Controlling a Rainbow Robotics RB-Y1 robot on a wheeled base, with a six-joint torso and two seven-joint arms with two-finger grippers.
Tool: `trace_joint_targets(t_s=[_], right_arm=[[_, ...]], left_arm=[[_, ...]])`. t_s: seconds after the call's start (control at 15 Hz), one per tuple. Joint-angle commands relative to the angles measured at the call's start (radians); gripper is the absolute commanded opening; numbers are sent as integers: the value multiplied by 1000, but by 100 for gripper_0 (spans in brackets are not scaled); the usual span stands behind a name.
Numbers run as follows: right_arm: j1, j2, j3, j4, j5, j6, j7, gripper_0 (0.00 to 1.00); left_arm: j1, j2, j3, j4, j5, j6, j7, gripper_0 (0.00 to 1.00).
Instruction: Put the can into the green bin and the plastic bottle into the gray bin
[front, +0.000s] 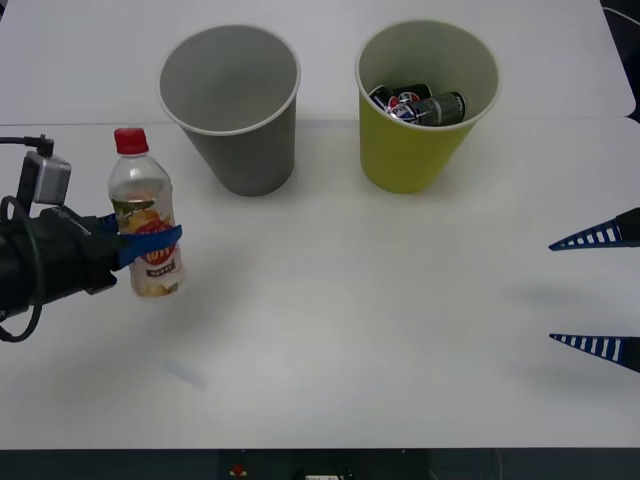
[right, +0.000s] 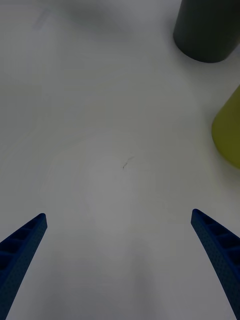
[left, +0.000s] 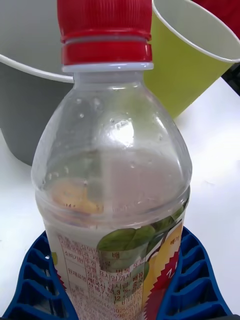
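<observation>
The plastic bottle (front: 146, 215) is upright in my left pincer (front: 150, 243), whose blue fingers (left: 192, 287) are clamped on the labelled lower half; in my front view it looks lifted well clear of the white bench (front: 350, 340). The gray bin (front: 232, 105) stands just beyond that pincer and a little toward my right, and the green bin (front: 420, 110) is farther right, beside it but apart. From above I can see dark cans (front: 420, 105) lying in the green bin; my left wrist view gives me only both bins' outer walls and rims behind the red cap (left: 105, 30). My right pincer (front: 597, 290) hangs spread wide and empty over bare bench, well apart from the bottle, with both bins' bases ahead.
</observation>
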Motion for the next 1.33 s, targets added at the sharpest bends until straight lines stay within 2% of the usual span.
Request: trace_joint_targets(t_s=[0.07,0.27,0.4,0.53,0.87,1.33], right_arm=[[0,0,0,0,0,0,0,100],[0,0,0,0,0,0,0,100],[0,0,0,0,0,0,0,100],[0,0,0,0,0,0,0,100],[0,0,0,0,0,0,0,100],[0,0,0,0,0,0,0,100]], left_arm=[[-67,0,25,-79,-129,-96,196,0],[-171,0,46,-82,-175,-200,215,0],[-290,3,54,-61,-182,-322,215,0],[-421,14,20,-7,-185,-395,215,0],[-703,152,-176,189,-185,-362,216,0],[-1011,164,-349,455,-178,-365,216,0]])
